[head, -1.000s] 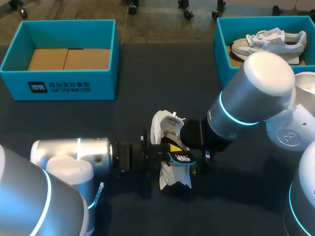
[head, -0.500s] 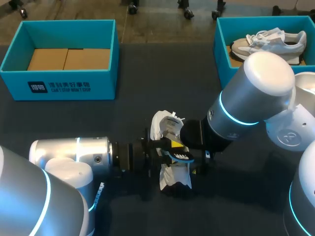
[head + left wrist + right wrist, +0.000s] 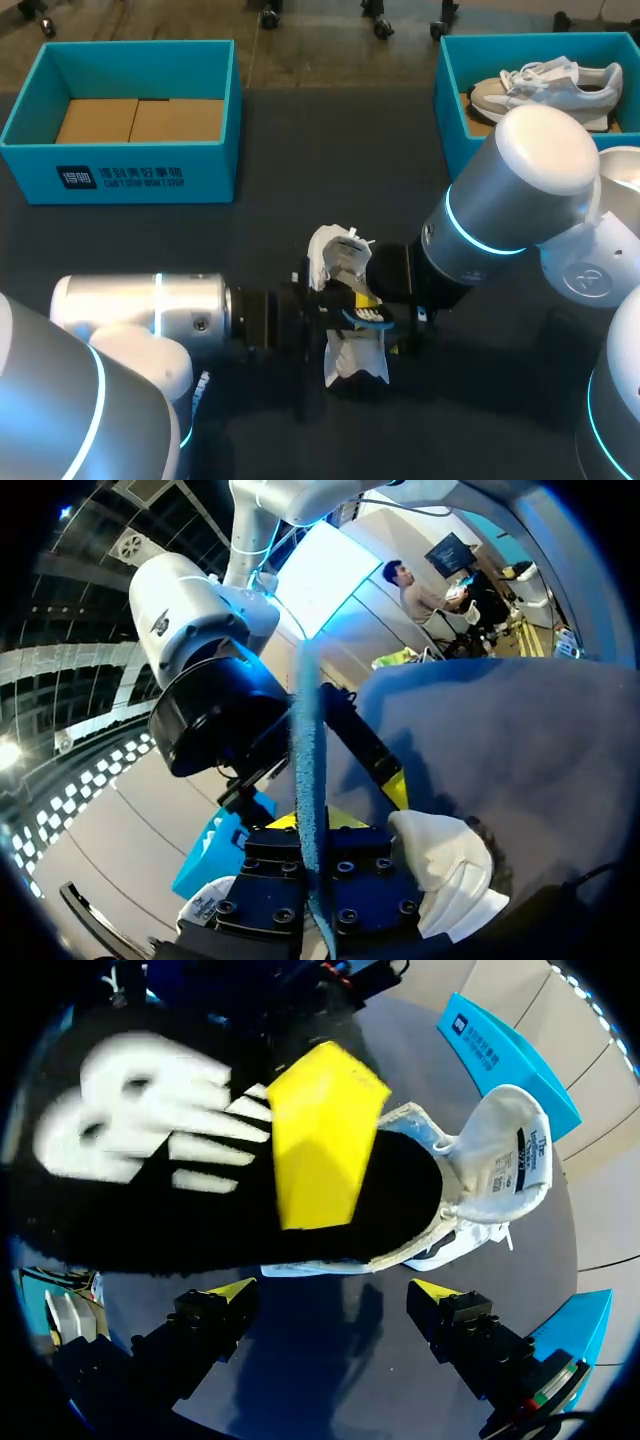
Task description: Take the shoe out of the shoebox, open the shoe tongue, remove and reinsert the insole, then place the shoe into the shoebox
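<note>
Your shoe [image 3: 335, 262] lies mid-surface [image 3: 300, 160]; one shoebox [image 3: 140, 175] at ten o'clock, the other shoebox [image 3: 450, 110] at two, holding a spare shoe [image 3: 545, 85].

In my head view, the right arm [image 3: 500, 210] partly hides the fingers of the right gripper [image 3: 335, 1310]. It also hides part of the spare shoe [image 3: 545, 85], whose shoebox [image 3: 448, 110] runs off the edge. The table shoe [image 3: 335, 262] is masked across its middle. From the right wrist, the insole [image 3: 200, 1190] is a close blur, cut by the rim. From the left wrist it stands edge-on, between the 2 yellow tips of my left gripper [image 3: 308, 880].
</note>
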`<control>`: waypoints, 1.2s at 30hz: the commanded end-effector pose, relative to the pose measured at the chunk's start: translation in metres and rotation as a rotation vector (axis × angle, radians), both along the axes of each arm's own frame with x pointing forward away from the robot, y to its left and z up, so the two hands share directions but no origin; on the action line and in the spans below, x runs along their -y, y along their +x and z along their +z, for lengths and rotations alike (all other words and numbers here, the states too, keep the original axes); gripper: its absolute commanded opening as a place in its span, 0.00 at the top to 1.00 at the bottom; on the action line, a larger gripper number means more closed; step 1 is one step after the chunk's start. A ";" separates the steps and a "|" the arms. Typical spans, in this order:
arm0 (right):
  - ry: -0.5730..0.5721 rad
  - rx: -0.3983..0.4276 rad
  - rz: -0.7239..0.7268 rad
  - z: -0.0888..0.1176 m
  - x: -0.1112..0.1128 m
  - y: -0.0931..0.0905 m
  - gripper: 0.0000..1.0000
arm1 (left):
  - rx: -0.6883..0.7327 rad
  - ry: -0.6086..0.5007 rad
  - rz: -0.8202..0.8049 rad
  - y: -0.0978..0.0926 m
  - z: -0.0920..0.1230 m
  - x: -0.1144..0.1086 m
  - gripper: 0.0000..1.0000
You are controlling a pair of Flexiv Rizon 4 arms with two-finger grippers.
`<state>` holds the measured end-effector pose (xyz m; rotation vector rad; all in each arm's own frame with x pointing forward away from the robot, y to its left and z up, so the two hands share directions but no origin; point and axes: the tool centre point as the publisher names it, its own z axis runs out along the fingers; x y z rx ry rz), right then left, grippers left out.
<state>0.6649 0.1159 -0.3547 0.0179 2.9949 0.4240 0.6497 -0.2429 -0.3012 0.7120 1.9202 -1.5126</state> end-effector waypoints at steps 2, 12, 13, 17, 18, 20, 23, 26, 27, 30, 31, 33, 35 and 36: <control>-0.001 0.001 0.000 -0.001 -0.001 0.000 0.00 | 0.025 -0.010 -0.013 -0.001 -0.010 0.001 1.00; -0.001 0.001 0.000 -0.001 -0.001 0.000 0.00 | 0.065 -0.013 0.007 0.028 -0.036 0.004 1.00; -0.001 0.001 0.000 -0.001 -0.001 0.000 0.00 | 0.065 -0.013 0.008 0.030 -0.037 0.005 1.00; -0.001 0.001 0.000 -0.001 -0.001 0.000 0.00 | 0.111 0.035 0.018 0.030 -0.042 0.007 1.00; -0.001 0.001 0.000 -0.001 -0.001 0.000 0.00 | 0.112 0.036 0.018 0.031 -0.042 0.008 1.00; -0.001 0.001 0.000 -0.001 -0.001 0.000 0.00 | 0.107 0.036 0.021 0.032 -0.043 0.008 1.00; -0.001 0.001 0.000 -0.001 -0.001 0.000 0.00 | 0.078 0.030 0.022 0.031 -0.042 0.005 1.00; -0.001 0.001 0.000 -0.001 -0.001 0.000 0.00 | 0.059 0.017 0.019 0.025 -0.037 -0.001 0.71; -0.001 0.001 0.000 -0.001 -0.001 0.000 0.00 | 0.052 0.009 0.014 0.022 -0.035 -0.003 0.66; -0.001 0.001 0.000 -0.001 -0.001 0.000 0.00 | 0.054 0.000 0.001 0.011 -0.028 -0.009 0.62; -0.001 0.001 0.000 -0.001 -0.001 0.000 0.00 | 0.054 -0.003 -0.003 0.008 -0.026 -0.010 0.62; -0.001 0.001 0.000 -0.001 -0.001 0.000 0.00 | 0.058 -0.004 -0.014 0.004 -0.021 -0.013 0.62; -0.001 0.001 0.000 -0.001 -0.001 0.000 0.00 | 0.064 -0.001 -0.022 0.001 -0.018 -0.015 0.62; -0.001 0.001 0.000 -0.001 -0.001 0.000 0.00 | 0.065 0.001 -0.024 0.001 -0.017 -0.015 0.62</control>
